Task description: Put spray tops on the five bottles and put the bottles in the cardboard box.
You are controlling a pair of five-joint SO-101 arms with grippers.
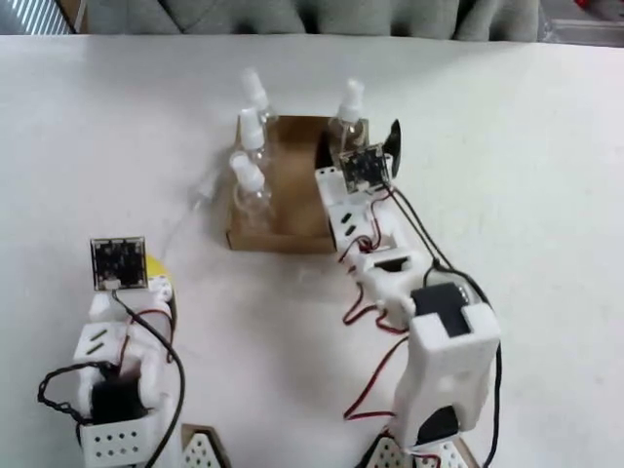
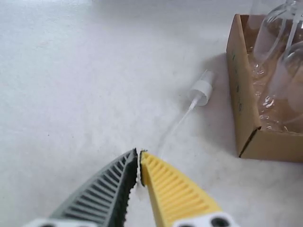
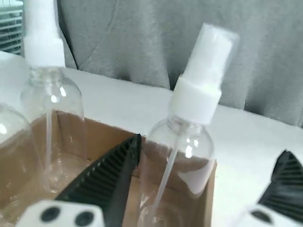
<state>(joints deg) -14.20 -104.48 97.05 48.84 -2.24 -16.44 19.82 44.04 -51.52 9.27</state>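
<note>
The cardboard box [image 1: 292, 185] stands mid-table. Three clear bottles with white spray tops [image 1: 251, 132] stand along its left wall. A fourth capped bottle [image 3: 187, 156] stands in the far right corner [image 1: 349, 115], and my right gripper [image 3: 210, 146] is open around it, one black finger [image 3: 109, 175] inside the box and the other outside. A loose spray top [image 2: 202, 90] with its thin tube lies on the table left of the box [image 1: 200, 195]. My left gripper [image 2: 139, 158] is shut on nothing, low over the table just short of the tube's end [image 1: 156, 268].
The box's near corner [image 2: 248, 142] is to one side of the left gripper. Red and black cables [image 1: 366, 312] trail from the right arm across the table in front of the box. Grey cloth [image 3: 156, 42] hangs behind the table's far edge.
</note>
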